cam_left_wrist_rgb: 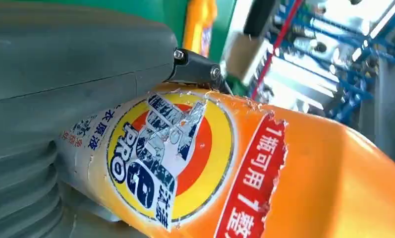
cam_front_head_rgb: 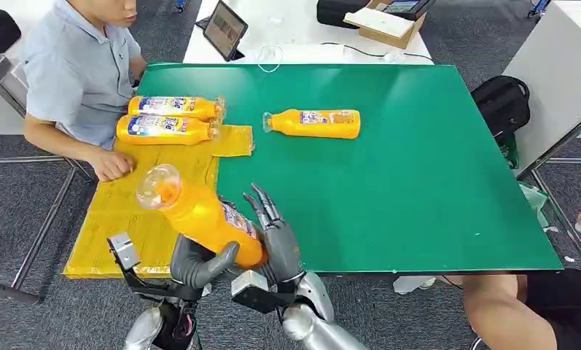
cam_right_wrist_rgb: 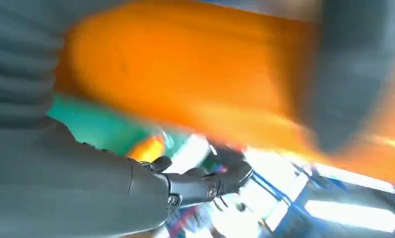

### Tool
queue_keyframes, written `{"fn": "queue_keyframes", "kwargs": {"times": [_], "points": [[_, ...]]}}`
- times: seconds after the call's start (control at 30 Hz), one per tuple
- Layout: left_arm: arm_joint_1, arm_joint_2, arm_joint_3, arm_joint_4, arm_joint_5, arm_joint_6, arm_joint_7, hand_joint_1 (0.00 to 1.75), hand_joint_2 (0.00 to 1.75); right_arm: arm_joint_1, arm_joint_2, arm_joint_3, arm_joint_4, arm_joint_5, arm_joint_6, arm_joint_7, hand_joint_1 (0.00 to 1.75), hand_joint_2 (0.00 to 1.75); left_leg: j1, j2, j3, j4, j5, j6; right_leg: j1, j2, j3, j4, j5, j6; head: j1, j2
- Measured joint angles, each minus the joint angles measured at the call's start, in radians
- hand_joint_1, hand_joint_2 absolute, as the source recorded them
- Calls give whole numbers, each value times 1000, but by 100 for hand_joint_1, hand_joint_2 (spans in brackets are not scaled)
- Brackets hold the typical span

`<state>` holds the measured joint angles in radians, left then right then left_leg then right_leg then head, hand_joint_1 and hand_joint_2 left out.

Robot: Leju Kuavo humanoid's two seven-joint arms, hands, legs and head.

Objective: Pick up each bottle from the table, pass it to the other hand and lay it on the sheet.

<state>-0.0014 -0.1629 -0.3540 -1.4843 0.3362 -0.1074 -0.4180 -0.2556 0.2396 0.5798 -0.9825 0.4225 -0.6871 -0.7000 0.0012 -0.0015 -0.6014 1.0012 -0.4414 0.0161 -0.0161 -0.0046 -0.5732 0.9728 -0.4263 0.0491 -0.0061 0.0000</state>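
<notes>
While tilted, glossy orange bottle (cam_front_head_rgb: 200, 215) fills curled left hand (cam_front_head_rgb: 200, 264).

orange bottle (cam_front_head_rgb: 200, 213) held tilted, three lying, yellow sheet (cam_front_head_rgb: 123, 211)

Orange bottle (cam_front_head_rgb: 200, 215) with clear cap end and blue, yellow and red label, in grey left hand (cam_front_head_rgb: 200, 264). Three more orange bottles (cam_front_head_rgb: 315, 122), white-blue labels. Yellow sheet (cam_front_head_rgb: 156, 197) on green table (cam_front_head_rgb: 389, 168). Dark-fingered silver right hand (cam_front_head_rgb: 276, 233). Person's pale blue shirt (cam_front_head_rgb: 76, 73).
</notes>
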Motion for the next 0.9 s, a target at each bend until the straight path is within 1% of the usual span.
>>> {"fn": "queue_keyframes", "kwargs": {"times": [0.07, 0.13, 0.17, 0.33, 0.43, 0.53, 0.8, 0.87, 0.9], "points": [[-2, 3, 15, 0, -64, 74, -23, 175, 175, 41, -8, -58, -80, 93, -6, 0, 0, 0, 0, 0, 0, 0, 0, 0, 0, 0, 0, 0, 0, 0, 0, 0], [-5, 9, 34, 0, -148, 163, -37, 175, 175, 80, -8, -121, -159, 160, -7, 0, 0, 0, 0, -1, 0, 0, 0, 0, 0, 0, 0, 0, 0, 0, 0, 0], [-9, 11, 43, 2, -172, 182, -39, 175, 175, 96, -8, -151, -195, 180, -7, 0, 0, 0, 0, -1, 0, 0, 0, 0, 0, 0, 0, 0, 0, 0, 0, 0], [-59, 24, 92, 27, -255, 273, -50, 175, 175, 149, -6, -277, -328, 219, -9, 0, 0, 0, 0, -1, 0, 0, 0, 0, 0, 0, 0, 0, 0, 0, 0, 0], [-93, 36, 119, 54, -400, 391, -56, 175, 175, 177, 0, -331, -388, 222, -9, 0, 0, 0, 0, -1, 0, 0, 0, 0, 0, 0, 1, 0, 0, 0, 0, 0], [-120, 52, 137, 82, -492, 452, -53, 175, 175, 194, 4, -358, -426, 222, -9, 0, 0, 0, 0, -1, 0, 0, 0, 0, 0, 0, 0, 0, 0, 0, 0, 0], [-144, 67, 141, 114, -523, 475, -46, 175, 175, 209, 7, -384, -467, 221, -9, 0, 0, 0, 0, -1, 0, 0, 0, 0, 0, 0, 0, 0, 0, 0, 0, 0], [-161, 76, 140, 135, -648, 533, 1, 175, 175, 212, 7, -386, -474, 214, -9, 0, 0, 0, 0, -1, 0, 0, 0, 0, 0, 0, 0, 0, 0, 0, 0, 0], [-181, 85, 140, 167, -758, 559, 45, 175, 175, 214, 7, -386, -480, 202, -9, 0, 0, 0, 0, -1, 0, 0, 0, 0, 0, 0, 0, 0, 0, 0, 0, 0]]}}
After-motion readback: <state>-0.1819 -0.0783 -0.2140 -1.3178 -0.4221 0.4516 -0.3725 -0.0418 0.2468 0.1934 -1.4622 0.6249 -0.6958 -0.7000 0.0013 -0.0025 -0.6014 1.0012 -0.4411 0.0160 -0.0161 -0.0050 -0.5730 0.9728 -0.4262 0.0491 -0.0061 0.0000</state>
